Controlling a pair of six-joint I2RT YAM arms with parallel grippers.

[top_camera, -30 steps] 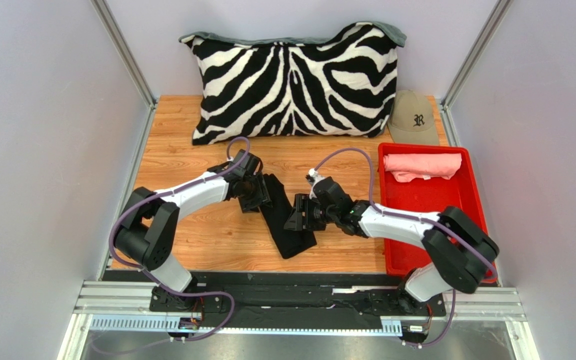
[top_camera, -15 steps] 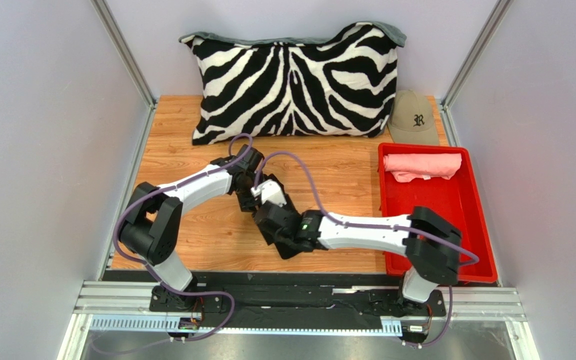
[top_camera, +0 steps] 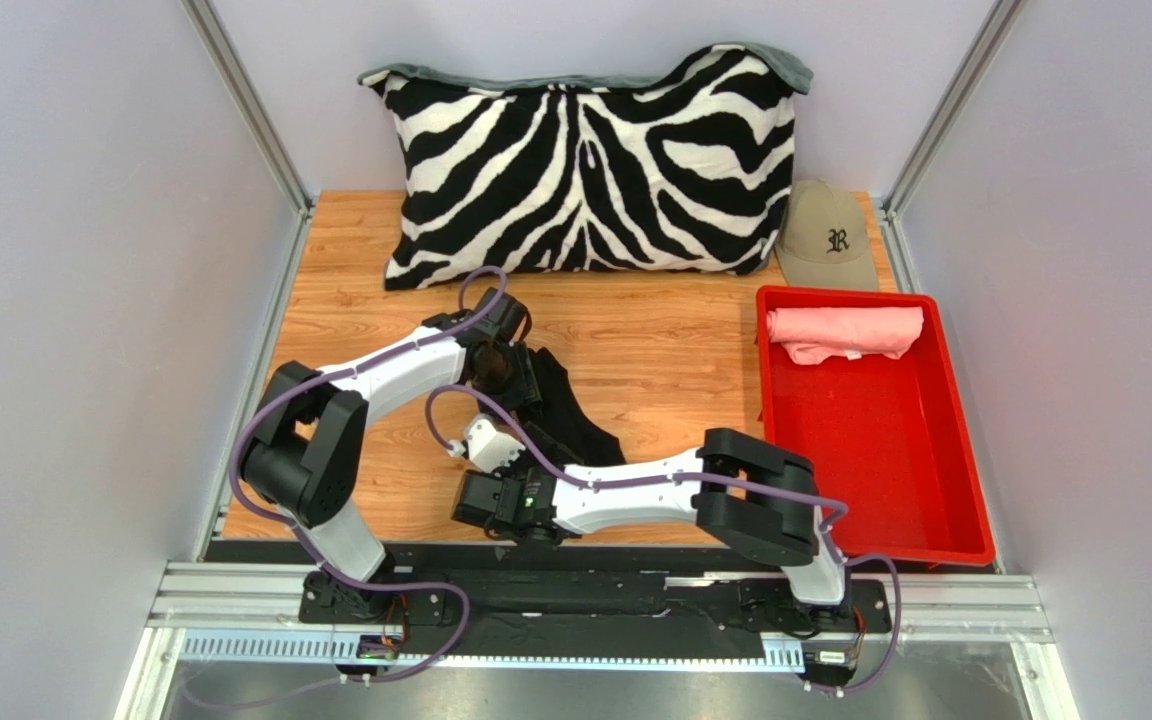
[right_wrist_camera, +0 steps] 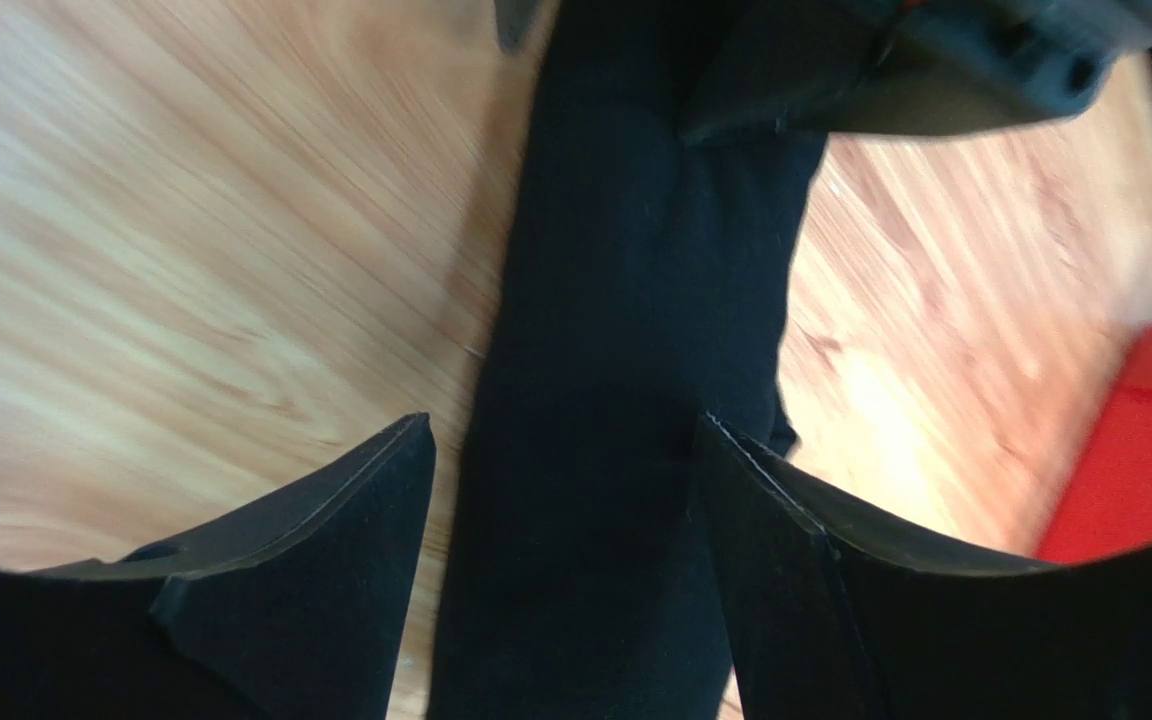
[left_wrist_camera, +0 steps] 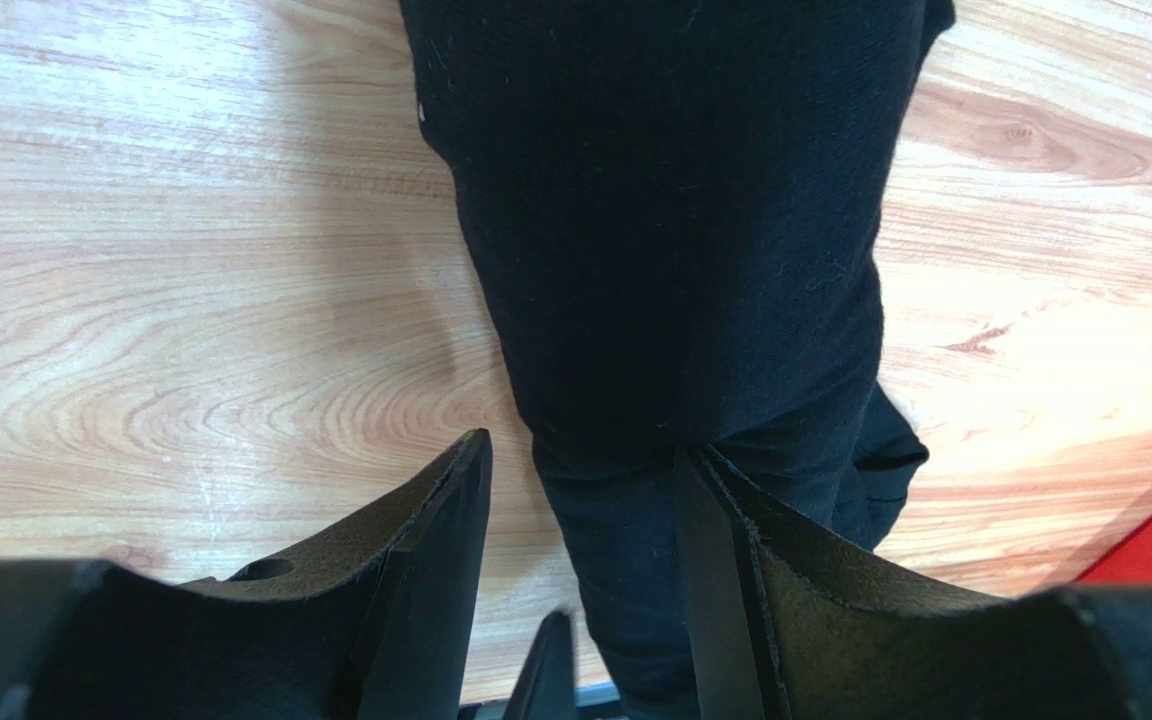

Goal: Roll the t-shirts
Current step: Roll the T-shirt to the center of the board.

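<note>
Hovering the left tool (left_wrist_camera: 582, 450) over the far end of the black t-shirt (top_camera: 579, 417), fingers spread wide, gripping nothing. Hovering the right tool (right_wrist_camera: 560, 428) low at the near end of the same strip, likewise wide open and empty (cloth showing between both finger pairs). Showing that shirt lying folded lengthwise on the tabletop (top_camera: 372, 315). Showing the pink t-shirt (top_camera: 842, 330) lying bundled in the red tray (top_camera: 883, 465), far right.
</note>
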